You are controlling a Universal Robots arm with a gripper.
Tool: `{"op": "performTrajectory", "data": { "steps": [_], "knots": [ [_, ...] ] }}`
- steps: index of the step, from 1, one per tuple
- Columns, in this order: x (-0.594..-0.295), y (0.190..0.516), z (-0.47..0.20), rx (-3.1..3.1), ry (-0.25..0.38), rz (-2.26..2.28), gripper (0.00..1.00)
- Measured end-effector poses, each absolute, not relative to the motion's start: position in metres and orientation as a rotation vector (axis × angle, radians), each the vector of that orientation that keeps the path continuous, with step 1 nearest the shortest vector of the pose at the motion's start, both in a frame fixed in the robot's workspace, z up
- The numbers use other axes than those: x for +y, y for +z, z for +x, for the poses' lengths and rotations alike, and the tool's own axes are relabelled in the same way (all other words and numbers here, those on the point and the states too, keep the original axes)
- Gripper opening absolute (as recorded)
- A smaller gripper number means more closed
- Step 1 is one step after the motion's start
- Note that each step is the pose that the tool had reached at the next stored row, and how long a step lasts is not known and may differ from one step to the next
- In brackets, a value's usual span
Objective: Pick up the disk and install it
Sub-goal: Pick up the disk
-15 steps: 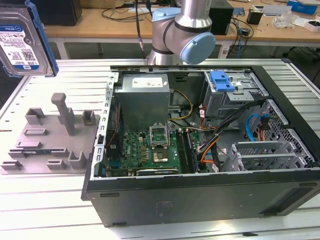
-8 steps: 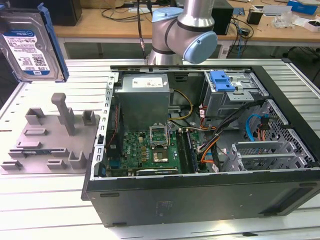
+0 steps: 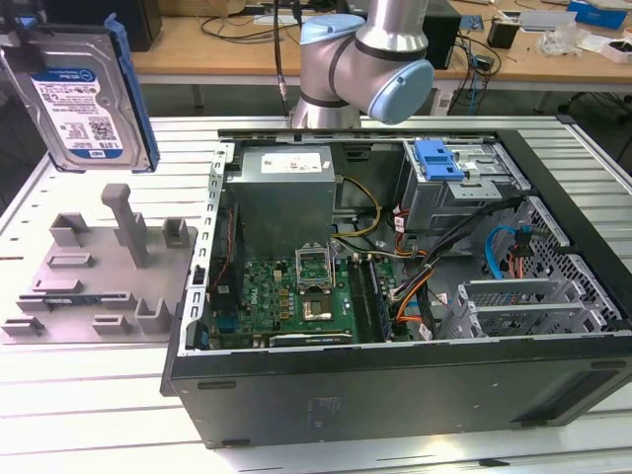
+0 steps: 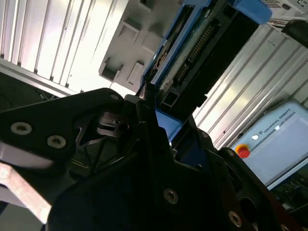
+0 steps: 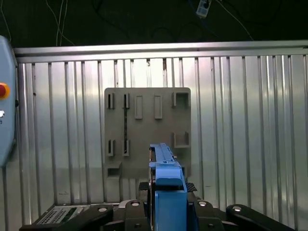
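— Closest to the lens in both wrist views is the gripper, black linkages and all. What has it got?

— It has the disk. The fingers are drawn in on it from either side, and the blue carrier bracket is pinched between them. The first wrist view shows it edge-on.

— And in the exterior view?

— There the disk hangs upright in the air, label toward the camera. It is over the grey fixture plate and clear of the plate's posts. The plate lies flat on the slatted table, near the edge at the exterior view's left.

— Where is the computer case?

— The case lies open on its side just beside the plate and reaches toward the table's edge at the exterior view's right. Inside, a grey power supply sits by the far wall, with the green motherboard in front of it. A metal drive cage with a light-blue latch fills the far corner on the exterior view's right.

— And the arm?

— Its silver-and-blue joint stands behind the case's far wall. The disk and the drive cage are well apart.
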State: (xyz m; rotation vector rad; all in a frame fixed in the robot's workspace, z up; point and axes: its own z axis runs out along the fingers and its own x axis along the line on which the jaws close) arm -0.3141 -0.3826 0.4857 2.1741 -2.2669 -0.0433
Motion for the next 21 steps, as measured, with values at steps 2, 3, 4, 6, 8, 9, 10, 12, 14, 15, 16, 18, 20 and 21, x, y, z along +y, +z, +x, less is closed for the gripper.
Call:
{"op": "performTrajectory", "data": {
  "steps": [2,3,4,6,8,9,10,12,14,15,16,18,20,21],
  "knots": [
    [-0.386,0.486,-0.308,-2.267,-0.044,2.173,0.37],
    [-0.389,0.486,-0.302,-2.267,-0.044,2.173,0.37],
    [-0.392,0.486,-0.298,-2.266,-0.045,2.173,0.37],
    [-0.395,0.487,-0.291,-2.266,-0.045,2.173,0.37],
    [-0.399,0.487,-0.284,-2.266,-0.046,2.173,0.37],
    [-0.402,0.487,-0.279,-2.266,-0.046,2.173,0.37],
    [-0.404,0.488,-0.276,-2.266,-0.046,2.172,0.37],
    [-0.408,0.488,-0.266,-2.265,-0.047,2.172,0.37],
    [-0.413,0.489,-0.256,-2.265,-0.048,2.172,0.37],
    [-0.416,0.489,-0.249,-2.265,-0.048,2.171,0.37],
    [-0.419,0.49,-0.243,-2.264,-0.048,2.171,0.37],
    [-0.422,0.49,-0.236,-2.264,-0.049,2.171,0.37],
    [-0.426,0.49,-0.228,-2.264,-0.05,2.171,0.37],
    [-0.428,0.491,-0.224,-2.264,-0.05,2.171,0.37]
  ]
}}
